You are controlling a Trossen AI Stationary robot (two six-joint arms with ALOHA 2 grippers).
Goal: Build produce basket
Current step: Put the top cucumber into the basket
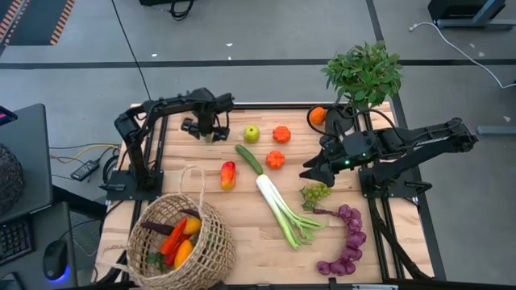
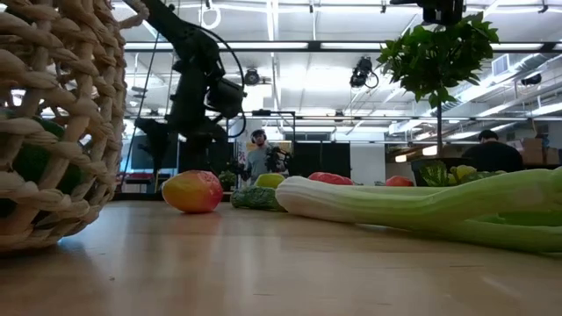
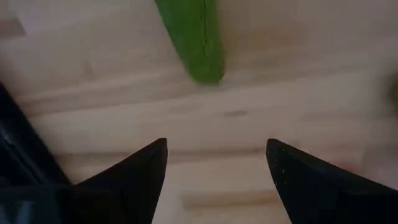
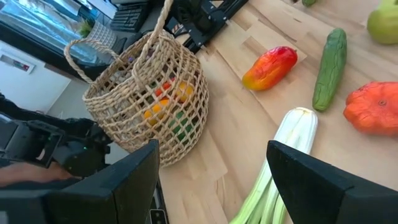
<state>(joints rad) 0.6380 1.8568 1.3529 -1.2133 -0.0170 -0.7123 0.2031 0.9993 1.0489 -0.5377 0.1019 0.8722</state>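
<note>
The tan wicker basket (image 1: 181, 238) (image 4: 146, 99) stands at the table's near left corner with orange, yellow, red and green produce inside. More produce lies on the table: a leek (image 1: 282, 209), a cucumber (image 1: 248, 159), a red-yellow mango (image 1: 228, 175), a green apple (image 1: 251, 133), green grapes (image 1: 315, 192) and a string of purple onions (image 1: 347, 242). My left gripper (image 1: 211, 133) (image 3: 216, 144) hangs open over bare wood near the far edge, with a green piece of produce (image 3: 193, 40) ahead of it. My right gripper (image 1: 310, 173) (image 4: 214, 146) is open and angled toward the leek's white end (image 4: 298, 127).
Two orange-red tomatoes (image 1: 281, 134) (image 1: 276, 159) sit mid-table. An orange (image 1: 318, 115) lies beside the potted leafy plant (image 1: 364, 74) at the far right corner. The arm bases (image 1: 133, 181) (image 1: 391, 185) stand at the left and right sides. People show in the room beyond the table (image 2: 259, 154).
</note>
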